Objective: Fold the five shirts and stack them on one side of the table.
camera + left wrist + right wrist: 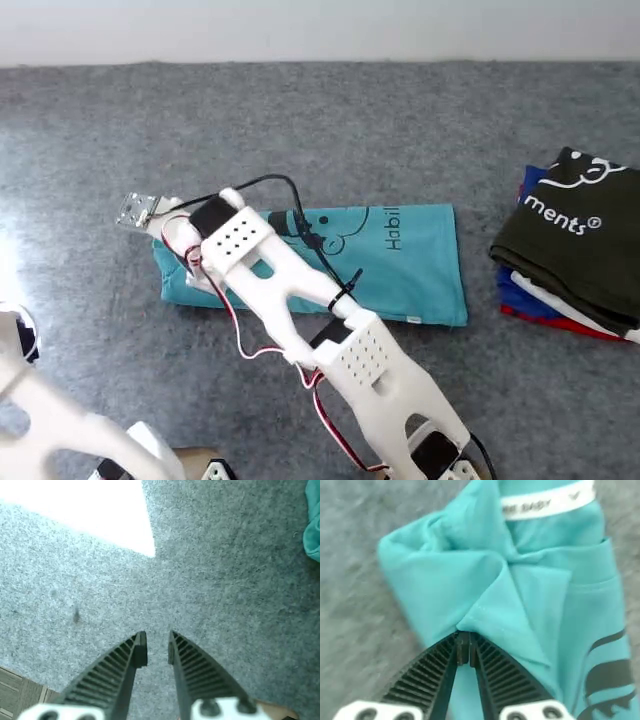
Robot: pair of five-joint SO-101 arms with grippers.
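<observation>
Teal shirt (400, 265) lies in the middle of the table (300, 120), already folded into a long strip, with its printed side up. Its neck end is bunched and creased, which reads as the reason the right arm stretches across it to that end.

The right gripper (464, 650) has its jaws pressed together on a raised fold of the teal cloth (530, 595) at the neck end. The tips meet right at the crease. A pinch there gives a hold on the loose end, so that it could be lifted and carried over the rest of the strip for a crosswise fold.

The left gripper (157, 650) hangs over bare table, jaws a narrow gap apart and nothing between them. An edge of the teal shirt shows off to one side, well apart from it. Parked there, it leaves the shirt free for the other arm.

At the table's right edge sits the stack (570, 240), a dark shirt (580, 225) on top with blue, white and red layers showing beneath. It lies near the teal shirt but not touching it. Judging by those four layers, the teal one is the last, and it needs a crosswise fold before it goes onto the pile
</observation>
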